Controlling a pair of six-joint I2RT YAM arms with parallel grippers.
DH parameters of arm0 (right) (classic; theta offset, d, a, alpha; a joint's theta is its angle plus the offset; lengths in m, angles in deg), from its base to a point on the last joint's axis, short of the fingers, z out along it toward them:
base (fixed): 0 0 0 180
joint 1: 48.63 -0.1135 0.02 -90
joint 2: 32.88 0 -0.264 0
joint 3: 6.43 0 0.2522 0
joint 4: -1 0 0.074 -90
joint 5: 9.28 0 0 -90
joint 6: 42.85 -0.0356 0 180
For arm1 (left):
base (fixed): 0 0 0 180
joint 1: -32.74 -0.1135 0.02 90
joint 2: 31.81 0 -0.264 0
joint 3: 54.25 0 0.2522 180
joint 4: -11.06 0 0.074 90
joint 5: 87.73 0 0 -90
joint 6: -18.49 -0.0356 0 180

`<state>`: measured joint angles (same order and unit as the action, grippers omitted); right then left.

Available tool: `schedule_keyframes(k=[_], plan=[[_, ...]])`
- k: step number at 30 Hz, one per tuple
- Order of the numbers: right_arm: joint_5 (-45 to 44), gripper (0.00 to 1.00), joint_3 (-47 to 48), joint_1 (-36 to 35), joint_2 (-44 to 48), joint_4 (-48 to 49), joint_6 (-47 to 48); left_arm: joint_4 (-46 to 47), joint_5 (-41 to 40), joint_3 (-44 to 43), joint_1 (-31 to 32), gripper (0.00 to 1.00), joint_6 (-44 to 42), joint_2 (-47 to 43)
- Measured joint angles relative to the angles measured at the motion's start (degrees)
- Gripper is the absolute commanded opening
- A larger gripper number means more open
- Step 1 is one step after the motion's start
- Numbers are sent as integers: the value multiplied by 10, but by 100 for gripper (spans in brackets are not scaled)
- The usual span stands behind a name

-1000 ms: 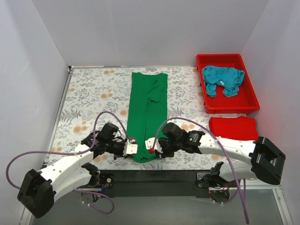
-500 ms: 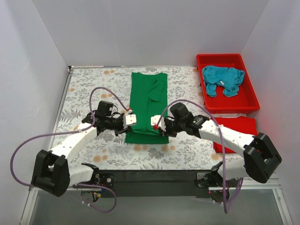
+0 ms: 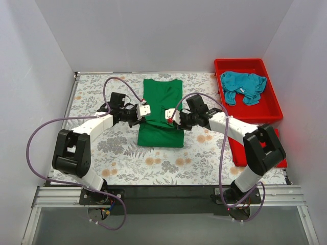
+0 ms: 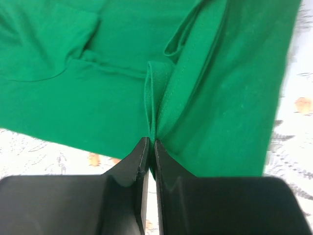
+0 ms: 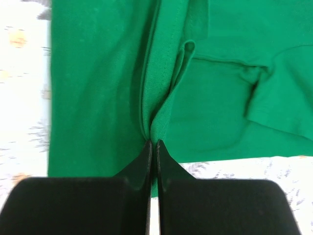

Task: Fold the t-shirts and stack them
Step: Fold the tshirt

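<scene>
Item 1, desk (image 3: 102, 92): we are seeing its flower-patterned top only from the overhead view; each wrist view is showing only a strip of it at the cloth's edge.

Item 2, left pincer (image 3: 144, 110): from above it is reaching in over the left edge of the green t-shirt (image 3: 159, 97). The overhead view is not showing us the jaws. In the left wrist view the left pincer (image 4: 148, 142) is standing almost shut, its tips nipping a raised ridge of the green t-shirt (image 4: 73, 112) along a stitched edge.

Item 3, green t-shirt: it is lying lengthwise at the middle of the desk, between the two arms.

Item 4, right pincer (image 3: 169, 118): it is meeting the shirt's right side. In the right wrist view the right pincer (image 5: 152, 143) is closing narrowly on a gathered, stitched fold of the green t-shirt (image 5: 98, 98); only this close view is showing the layers bunching above the tips.

Item 5, teal t-shirt (image 3: 242, 87): it is lying crumpled inside the red tub (image 3: 254, 119) at the far right corner, in the overhead view only.

Item 6, red cloth (image 3: 237, 153): it is lying flat near the tub, partly under the right arm.
</scene>
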<state>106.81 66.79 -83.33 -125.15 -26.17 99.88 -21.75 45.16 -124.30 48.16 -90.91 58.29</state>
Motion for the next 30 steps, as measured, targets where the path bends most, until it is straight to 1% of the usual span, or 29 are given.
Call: schedule_keyframes(k=[6,16,23,30], plan=[[11,1,55,29,-61,10,28,26,0,-41,-17,0,-8,59],[17,1,131,57,-138,17,48,67,0,-102,-31,0,-14,139],[20,1,148,68,-179,20,54,90,-1,-135,-32,0,-14,191],[20,1,172,74,-196,20,56,101,-6,-142,-32,0,-14,212]])
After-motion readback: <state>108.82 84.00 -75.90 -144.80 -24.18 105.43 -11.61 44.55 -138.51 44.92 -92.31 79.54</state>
